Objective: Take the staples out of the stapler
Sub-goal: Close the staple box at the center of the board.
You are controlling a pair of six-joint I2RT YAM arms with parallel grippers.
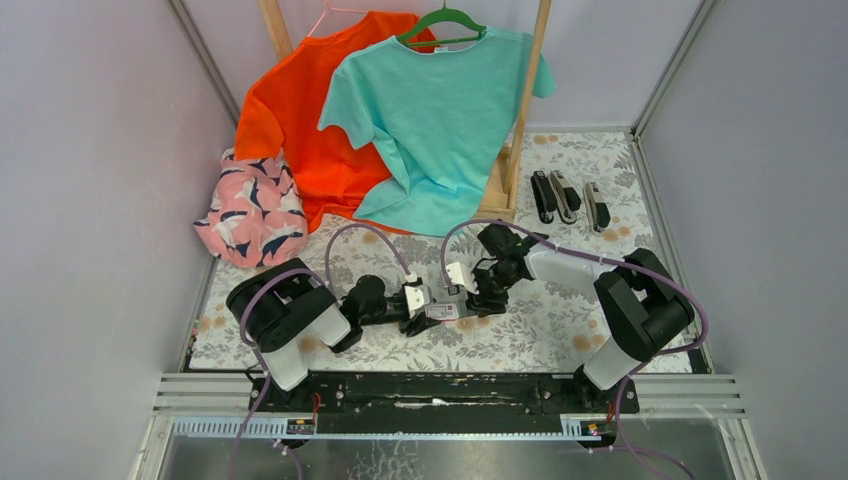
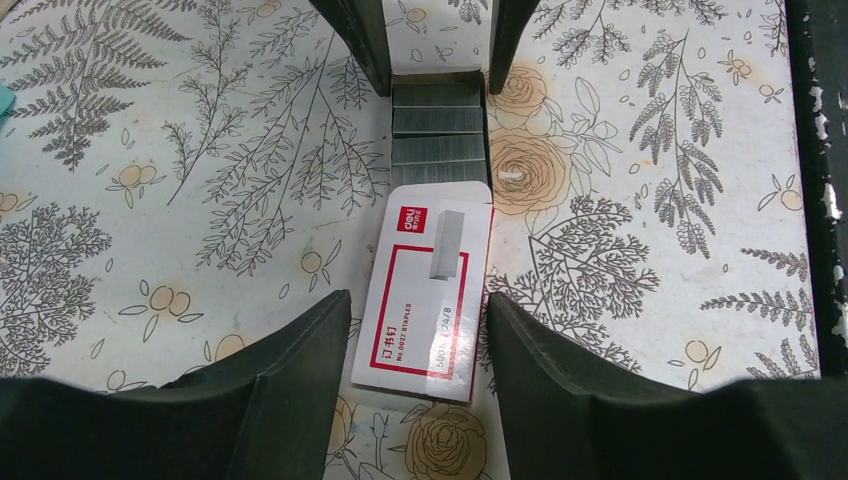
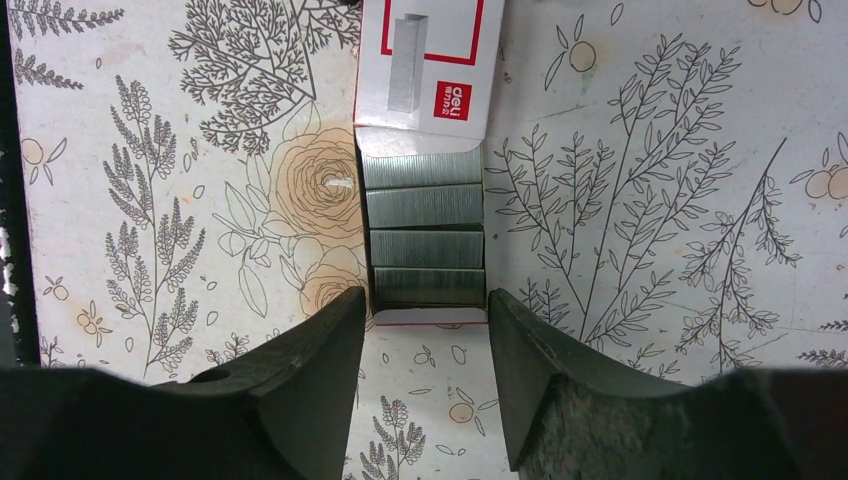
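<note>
Straddling box sleeve (image 2: 425, 250) with left tool (image 2: 418, 300), tray (image 3: 430, 316) of staples (image 3: 425, 205) with right tool (image 3: 426, 295); apparently opening box. Next, likely: reaching for staplers (image 1: 565, 197).

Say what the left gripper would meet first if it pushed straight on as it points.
Probably the staple box sleeve between its fingers, then the drawn-out tray of staples that the right gripper flanks; depth is unclear.

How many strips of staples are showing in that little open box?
4. Side by side, sticking out of the white-and-red sleeve: first strip against it, second strip, third strip, fourth strip nearest the camera. More may be hidden inside the sleeve.
</note>
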